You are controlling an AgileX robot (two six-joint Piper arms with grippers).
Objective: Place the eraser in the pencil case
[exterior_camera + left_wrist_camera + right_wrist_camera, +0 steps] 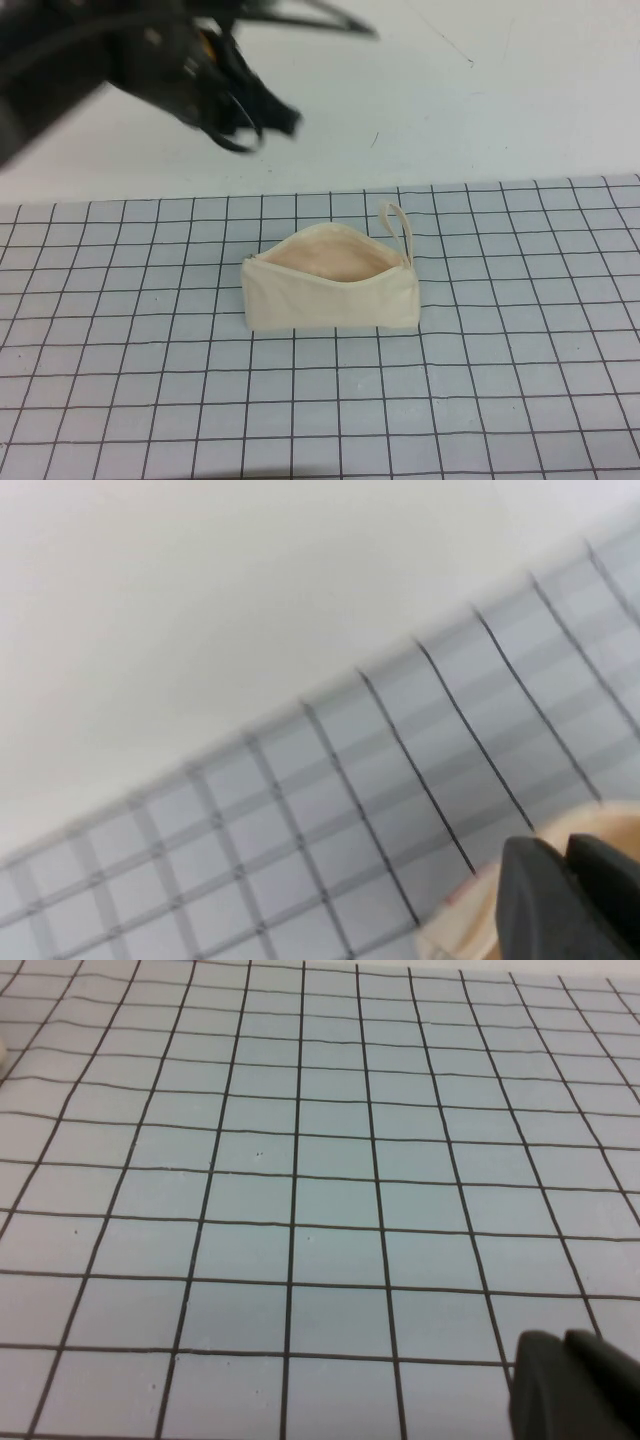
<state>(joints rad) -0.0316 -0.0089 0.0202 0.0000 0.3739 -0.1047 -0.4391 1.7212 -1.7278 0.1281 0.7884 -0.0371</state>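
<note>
The cream-white pencil case (330, 290) lies on the grid mat in the high view. Its zip is open, the peach lining (325, 262) shows, and its loop strap (400, 228) is at the far right end. No eraser shows in any view. My left gripper (250, 125) is raised above the bare table behind and to the left of the case, blurred. In the left wrist view its fingers (568, 848) are pressed together with nothing seen between them, and part of the case (465, 912) lies beneath. My right gripper (572, 1345) is shut over bare mat, out of the high view.
The grey grid mat (500, 400) covers the near part of the table. Plain white table (480, 110) lies behind it. The left arm (90, 50) fills the upper left of the high view.
</note>
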